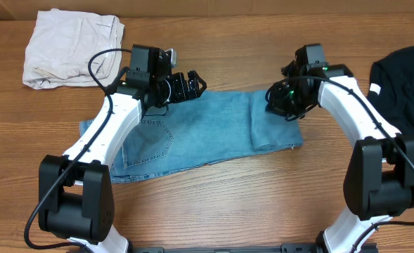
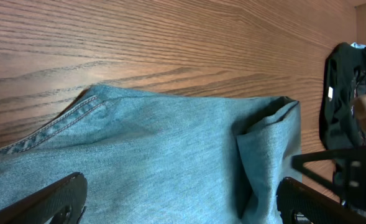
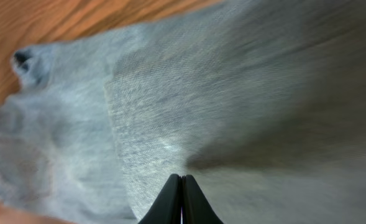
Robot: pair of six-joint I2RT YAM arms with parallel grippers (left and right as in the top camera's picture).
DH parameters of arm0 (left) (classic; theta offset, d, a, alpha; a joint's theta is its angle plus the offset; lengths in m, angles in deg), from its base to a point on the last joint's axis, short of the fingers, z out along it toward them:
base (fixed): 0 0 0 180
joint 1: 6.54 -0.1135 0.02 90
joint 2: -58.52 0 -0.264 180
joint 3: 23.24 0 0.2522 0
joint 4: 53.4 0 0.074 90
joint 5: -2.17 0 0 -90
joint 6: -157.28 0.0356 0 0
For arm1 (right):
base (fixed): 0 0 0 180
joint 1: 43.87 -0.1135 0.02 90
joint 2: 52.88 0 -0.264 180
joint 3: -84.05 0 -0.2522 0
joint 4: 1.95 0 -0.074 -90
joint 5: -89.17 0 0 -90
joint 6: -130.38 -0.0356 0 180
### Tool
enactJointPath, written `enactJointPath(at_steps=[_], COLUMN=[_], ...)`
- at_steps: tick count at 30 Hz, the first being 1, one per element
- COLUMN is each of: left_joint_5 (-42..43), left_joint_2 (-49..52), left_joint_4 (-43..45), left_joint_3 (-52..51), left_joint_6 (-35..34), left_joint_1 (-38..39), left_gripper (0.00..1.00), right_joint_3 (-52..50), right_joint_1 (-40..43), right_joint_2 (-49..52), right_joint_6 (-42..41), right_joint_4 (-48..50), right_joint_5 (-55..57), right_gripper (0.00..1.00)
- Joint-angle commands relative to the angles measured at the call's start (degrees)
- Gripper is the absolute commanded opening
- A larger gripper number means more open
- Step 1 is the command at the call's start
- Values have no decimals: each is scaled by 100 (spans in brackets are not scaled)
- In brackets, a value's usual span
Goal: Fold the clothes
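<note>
The right end effector (image 3: 181,199) is pressed together against the light-blue jeans (image 1: 207,130), whose right leg end lies folded back over itself. The left end effector (image 2: 179,200) hangs spread above them; they lie flat mid-table (image 1: 228,204).

This is probably a robotics lab or test station, though the room beyond is falling outside the view. A left arm (image 1: 101,133) and a right arm (image 1: 361,119), white with black joints, are standing mounted along one edge of a wood-grain counter (image 1: 228,204). Jeans (image 1: 207,133), an off-white garment (image 1: 69,46) and a black garment (image 1: 403,77) are lying on it.
</note>
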Motion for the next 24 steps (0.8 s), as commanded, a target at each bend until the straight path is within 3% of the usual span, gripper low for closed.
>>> enactJointPath(at_steps=[1, 6, 12, 16, 20, 24], left_joint_5=[13, 11, 9, 11, 11, 9], left_joint_2=[-118, -118, -118, -118, -118, -118], left_joint_4=[4, -118, -140, -153, -212, -203], left_joint_3=[50, 50, 50, 50, 50, 50], left_joint_6=[87, 87, 87, 87, 87, 87], left_joint_1=[-35, -37, -37, -37, -37, -37], left_gripper=[100, 100, 100, 100, 100, 100], right_joint_3=[-175, -175, -168, 111, 564, 575], right_joint_1=[-26, -26, -26, 140, 505, 577], right_joint_2=[407, 999, 1021, 992, 667, 680], right_joint_6=[55, 107, 229, 284, 890, 1185], right_joint_4=[275, 573, 855, 466, -321, -428], right_joint_5=[-1095, -2109, -3270, -3257, -3405, -3392], right_gripper=[4, 4, 4, 4, 4, 4])
